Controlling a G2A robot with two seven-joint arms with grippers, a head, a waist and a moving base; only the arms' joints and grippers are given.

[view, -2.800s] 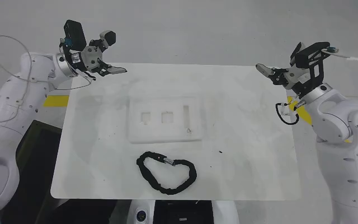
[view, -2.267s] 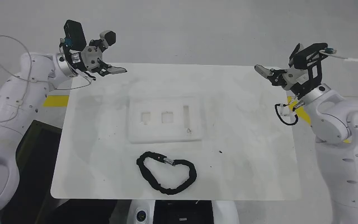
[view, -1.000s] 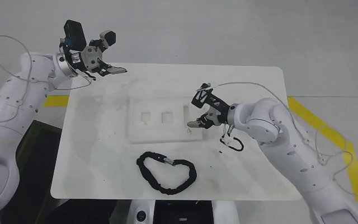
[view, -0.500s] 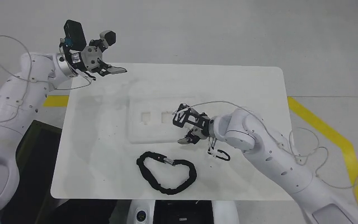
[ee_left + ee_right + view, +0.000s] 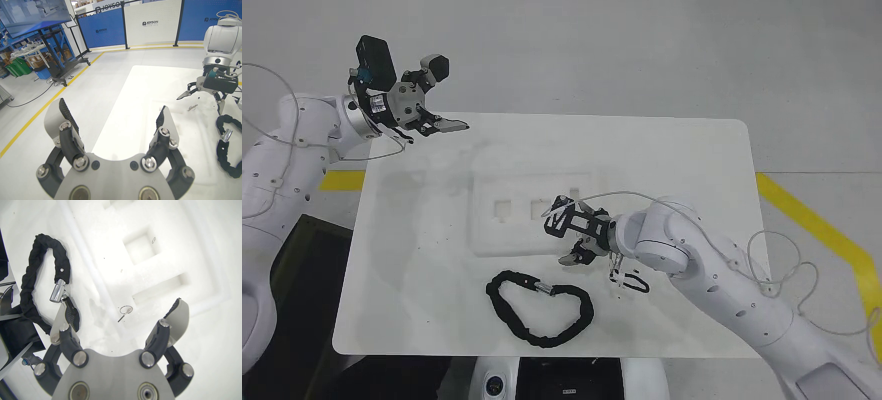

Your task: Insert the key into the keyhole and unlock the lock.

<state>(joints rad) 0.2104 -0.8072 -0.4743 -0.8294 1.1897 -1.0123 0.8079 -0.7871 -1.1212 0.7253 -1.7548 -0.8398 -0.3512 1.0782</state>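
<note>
I hold right gripper (image 5: 122,304) with fingers spread; small silver ringed metal key (image 5: 126,310) lies below, between fingertips, on white foam tray (image 5: 170,256). Descend straight, pinch ringed head (thin, may skid). Black fabric-sleeved chain lock (image 5: 26,279) sits near one fingertip.

Key (image 5: 125,311) beneath spread end effector (image 5: 121,306)

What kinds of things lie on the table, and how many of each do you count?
key: 1
black chain lock: 1
white foam tray: 1
Total: 3
</note>
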